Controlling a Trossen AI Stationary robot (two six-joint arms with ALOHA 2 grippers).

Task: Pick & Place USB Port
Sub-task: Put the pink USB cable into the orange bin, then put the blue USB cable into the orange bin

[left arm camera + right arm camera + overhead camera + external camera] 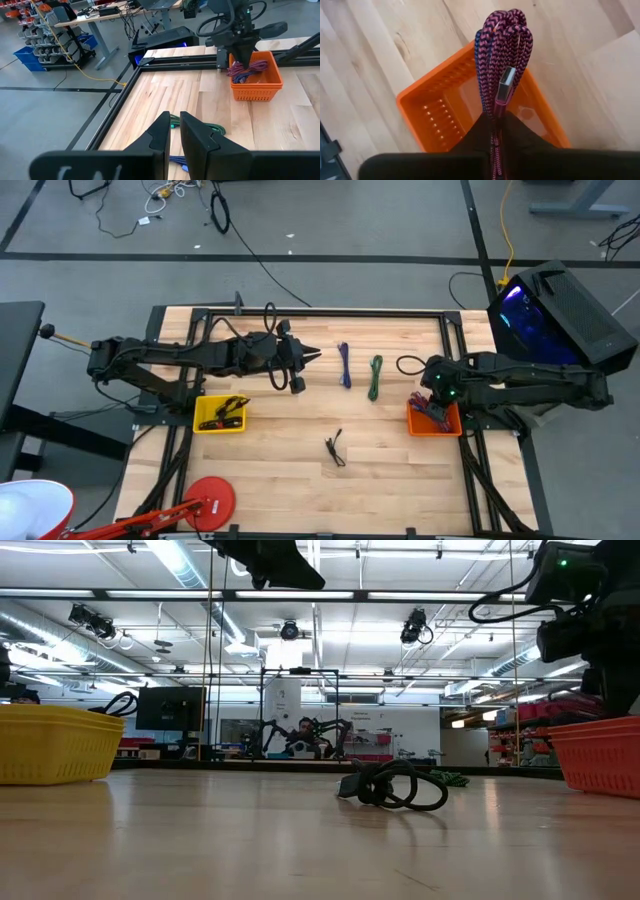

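Two arms share the table. The left gripper, at 10 o'clock of centre, hangs nearly closed on nothing. The right gripper is clamped on a coiled purple cable (braided, plug showing) above the orange basket at 3 o'clock.

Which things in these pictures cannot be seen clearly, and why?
- Yellow plastic basket contents: too small in the high view; wall hides them in the low view.
- Orange plastic basket floor: partly hidden by the braided purple cable in the right gripper.
- Blue cable connectors: too small in the high view.
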